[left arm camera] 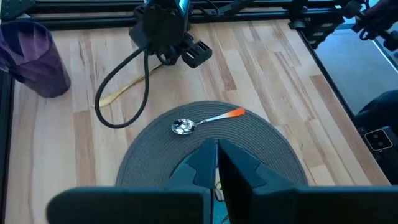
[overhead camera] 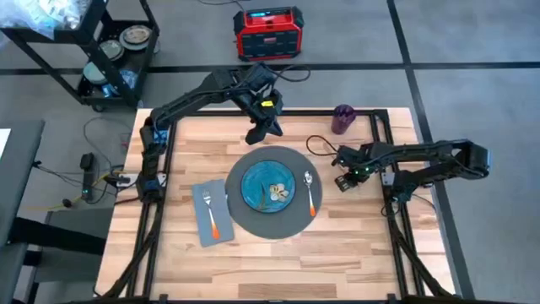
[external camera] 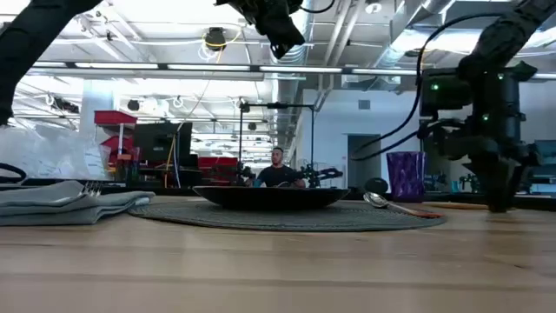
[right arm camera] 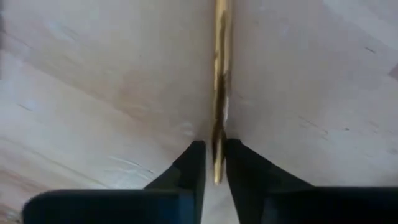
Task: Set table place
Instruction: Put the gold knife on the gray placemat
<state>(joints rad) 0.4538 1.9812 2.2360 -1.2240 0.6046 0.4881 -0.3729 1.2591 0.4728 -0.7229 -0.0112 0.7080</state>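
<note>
A round dark grey mat (overhead camera: 272,226) lies mid-table under a blue-green plate (overhead camera: 257,184). A spoon (overhead camera: 310,192) with an orange handle lies on the mat to the right of the plate. To the left of the mat, a grey napkin (overhead camera: 205,218) carries an orange-handled fork (overhead camera: 211,211). A purple cup (overhead camera: 342,118) stands at the far right edge. My left gripper (left arm camera: 217,163) hangs shut and empty high above the mat's far side. My right gripper (overhead camera: 344,181) is low over the wood right of the mat, shut on a thin gold-coloured utensil (left arm camera: 124,90). My right gripper pinches one end of the thin gold utensil (right arm camera: 218,134) between its two fingers (right arm camera: 194,163), which lie along it. The fingers slant down onto the table. The rest of the utensil runs away from the fingertips over the wood.
A black cable loop (overhead camera: 321,145) hangs in the air from my right arm, near the cup. A red power unit (overhead camera: 268,32) and a black cart (overhead camera: 110,55) stand on the floor beyond the far edge. A person (external camera: 278,169) sits far off in the room.
</note>
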